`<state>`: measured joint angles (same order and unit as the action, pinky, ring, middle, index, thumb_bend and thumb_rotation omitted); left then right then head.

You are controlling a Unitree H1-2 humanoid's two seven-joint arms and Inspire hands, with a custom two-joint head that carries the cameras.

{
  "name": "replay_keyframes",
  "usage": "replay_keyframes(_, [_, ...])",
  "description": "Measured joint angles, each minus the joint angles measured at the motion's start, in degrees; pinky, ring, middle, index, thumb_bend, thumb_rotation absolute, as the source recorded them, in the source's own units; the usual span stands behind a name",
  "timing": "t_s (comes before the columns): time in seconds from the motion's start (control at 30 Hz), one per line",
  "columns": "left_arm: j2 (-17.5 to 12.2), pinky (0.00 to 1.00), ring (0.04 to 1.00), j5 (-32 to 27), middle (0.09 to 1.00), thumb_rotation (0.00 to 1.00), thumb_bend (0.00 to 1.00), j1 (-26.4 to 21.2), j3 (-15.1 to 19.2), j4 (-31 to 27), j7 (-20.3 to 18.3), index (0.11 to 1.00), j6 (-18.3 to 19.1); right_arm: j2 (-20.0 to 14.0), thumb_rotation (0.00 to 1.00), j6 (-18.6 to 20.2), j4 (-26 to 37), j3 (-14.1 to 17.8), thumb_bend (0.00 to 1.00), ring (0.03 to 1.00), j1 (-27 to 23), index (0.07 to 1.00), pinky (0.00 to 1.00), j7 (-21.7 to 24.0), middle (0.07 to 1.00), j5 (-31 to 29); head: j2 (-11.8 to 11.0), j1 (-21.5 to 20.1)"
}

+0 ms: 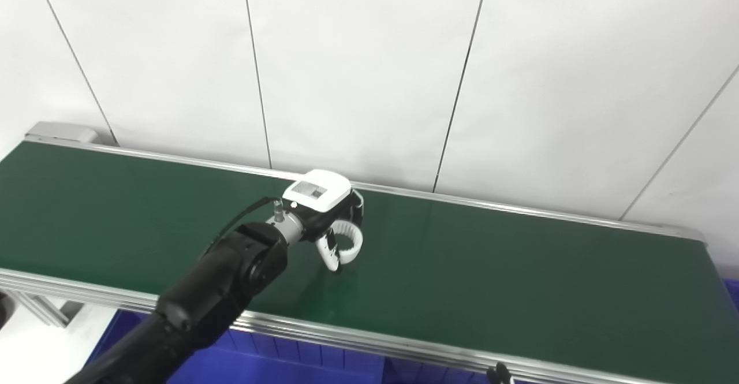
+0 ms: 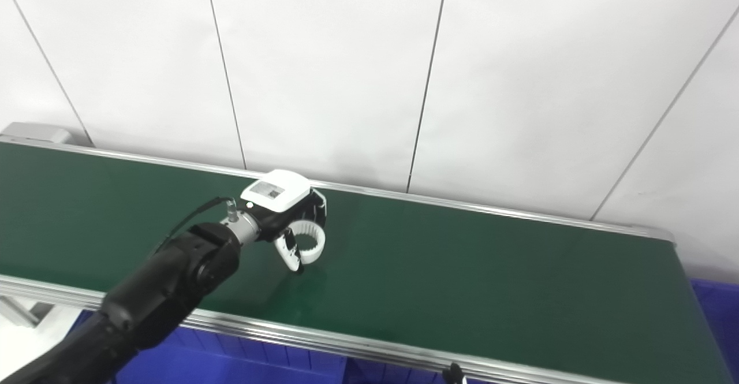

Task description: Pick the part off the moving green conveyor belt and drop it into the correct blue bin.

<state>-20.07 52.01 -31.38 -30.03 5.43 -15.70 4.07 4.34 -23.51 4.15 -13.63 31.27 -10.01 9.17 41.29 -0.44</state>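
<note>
My left hand (image 1: 323, 211) reaches over the middle of the green conveyor belt (image 1: 491, 280); it has a white back plate and white fingers. Its fingers curl down around a white ribbed ring-shaped part (image 1: 346, 242), which sits at the belt surface under the palm; it also shows in the right eye view (image 2: 309, 242). The hand looks shut on the part. Only a dark tip of my right hand (image 1: 499, 373) shows at the bottom edge, below the belt's front rail.
A blue bin (image 1: 277, 361) lies below the belt's front rail (image 1: 358, 338). Another blue bin edge (image 1: 732, 291) shows past the belt's right end. A white panelled wall stands directly behind the belt.
</note>
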Motion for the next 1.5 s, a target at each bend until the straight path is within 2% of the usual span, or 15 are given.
replay_keyframes(0.13, [-1.6,0.64,0.508,0.4,0.459,0.00,0.52,1.8,1.8,-11.7,-4.5,0.509,0.3,0.0,1.00,0.8,1.7,0.2,0.76,0.898,0.1,1.000,0.85,0.2,0.973,-0.4,1.4,1.6])
replay_keyframes(0.2, [-2.1,0.63,0.500,0.7,0.470,0.00,0.52,3.5,3.0,-15.3,-5.7,0.501,0.3,-0.1,1.00,1.6,3.0,0.3,0.75,0.910,0.1,1.000,0.86,0.5,0.975,-1.1,3.2,3.3])
replay_keyframes(0.33, [-3.2,0.62,0.505,1.2,0.484,0.00,0.53,8.2,5.0,-20.8,-9.1,0.490,1.2,-0.9,1.00,2.2,4.6,0.8,0.74,0.913,0.2,1.000,0.87,1.7,0.972,-1.7,4.4,4.9])
replay_keyframes(0.43, [-3.1,0.61,0.504,1.8,0.484,0.00,0.53,13.4,7.2,-25.2,-9.6,0.489,1.4,-1.7,1.00,2.5,5.1,1.4,0.75,0.910,0.5,1.000,0.87,2.3,0.966,-2.3,4.8,5.5])
replay_keyframes(0.67, [-3.1,0.62,0.503,3.5,0.497,0.00,0.52,24.0,11.0,-30.8,-10.0,0.475,1.4,-2.4,1.00,5.0,6.8,2.3,0.76,0.897,0.6,1.000,0.86,3.9,0.964,-3.7,5.5,6.9])
replay_keyframes(0.77, [-3.1,0.62,0.500,4.1,0.499,0.00,0.52,27.8,12.8,-30.8,-9.0,0.473,1.2,-2.4,1.00,5.2,7.5,2.5,0.75,0.891,0.6,0.998,0.85,4.2,0.962,-3.9,5.6,7.1])
replay_keyframes(0.93, [-3.1,0.62,0.528,5.0,0.511,0.00,0.52,33.6,14.9,-29.1,-2.0,0.466,-2.1,-2.4,1.00,5.6,7.6,2.9,0.76,0.880,0.6,0.996,0.83,4.4,0.952,-4.0,5.9,6.9])
replay_keyframes(1.07, [-3.1,0.61,0.539,5.7,0.506,0.00,0.52,38.4,15.6,-25.0,3.0,0.471,-4.4,-2.4,1.00,5.9,7.6,3.0,0.76,0.875,0.6,0.989,0.82,4.6,0.950,-4.1,5.9,6.7])
replay_keyframes(1.27, [-2.8,0.58,0.542,4.4,0.488,0.00,0.52,39.9,15.9,-19.3,11.0,0.486,-9.3,-2.4,1.00,5.9,7.6,3.0,0.78,0.867,0.3,0.979,0.81,5.2,0.941,-3.9,5.6,6.4])
replay_keyframes(1.4, [-1.5,0.61,0.544,2.2,0.492,0.00,0.52,39.9,15.7,-15.5,12.0,0.482,-10.2,-2.3,1.00,6.0,7.6,3.0,0.78,0.869,0.2,0.977,0.82,5.2,0.940,-3.9,5.6,6.0])
replay_keyframes(1.5, [-1.2,0.61,0.543,1.9,0.498,0.00,0.52,39.9,14.8,-14.1,10.8,0.477,-10.1,-2.2,1.00,6.0,7.5,3.0,0.80,0.871,0.0,0.979,0.82,5.3,0.942,-3.9,5.7,5.1])
